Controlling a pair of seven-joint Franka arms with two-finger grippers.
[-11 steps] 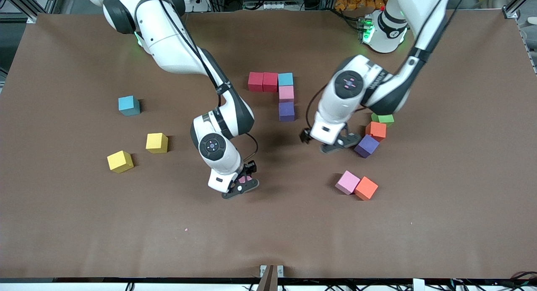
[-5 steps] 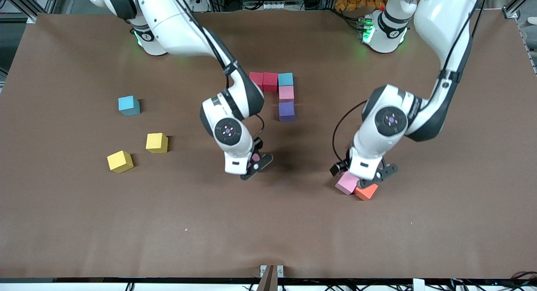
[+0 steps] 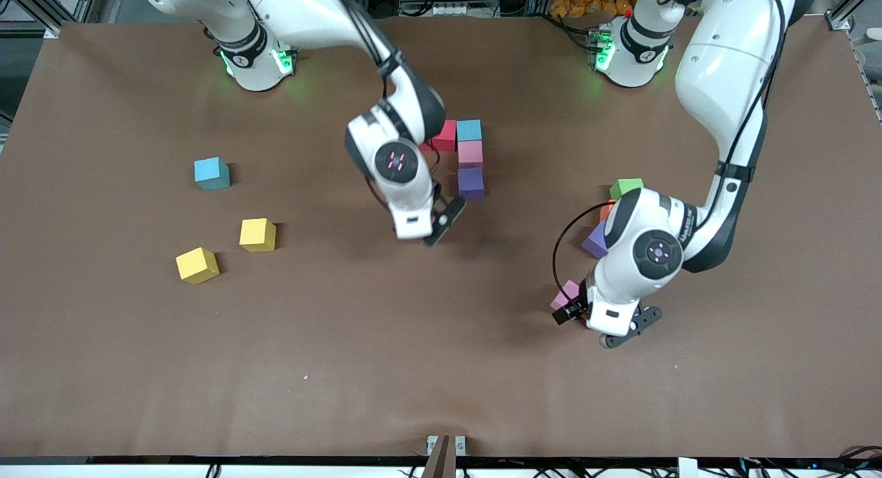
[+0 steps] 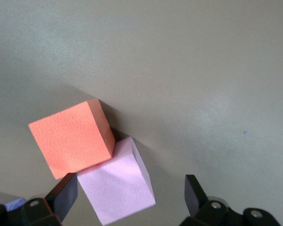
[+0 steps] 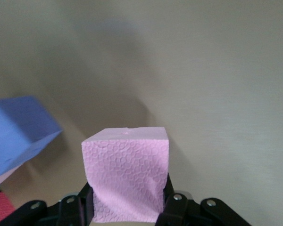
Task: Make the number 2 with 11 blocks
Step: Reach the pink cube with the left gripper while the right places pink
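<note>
Blocks (image 3: 470,157) so far only give the top bar and upper stroke of the 2: a red cube (image 3: 446,135) (a second red one is mostly hidden by the arm), light blue, pink, then a purple cube (image 3: 470,182) at the end nearest the front camera. Looks like the middle bar comes next. The right gripper (image 5: 127,207) is clamped on a pink cube (image 5: 127,176) and hangs just beside that purple cube, toward the right arm's end of the bench (image 3: 441,368), wrist tilted, arm reaching in from its base. It probably needs to square the cube up and set it flush against the purple one.

The left gripper (image 4: 127,200) is spread wide, low over another pink cube (image 4: 117,181) that touches an orange cube (image 4: 70,139), well away from the purple cube toward the left arm's end. With the orange one touching, closing cleanly could be fiddly. Two yellow cubes (image 3: 227,251) sit off toward the right arm's end, waiting.
</note>
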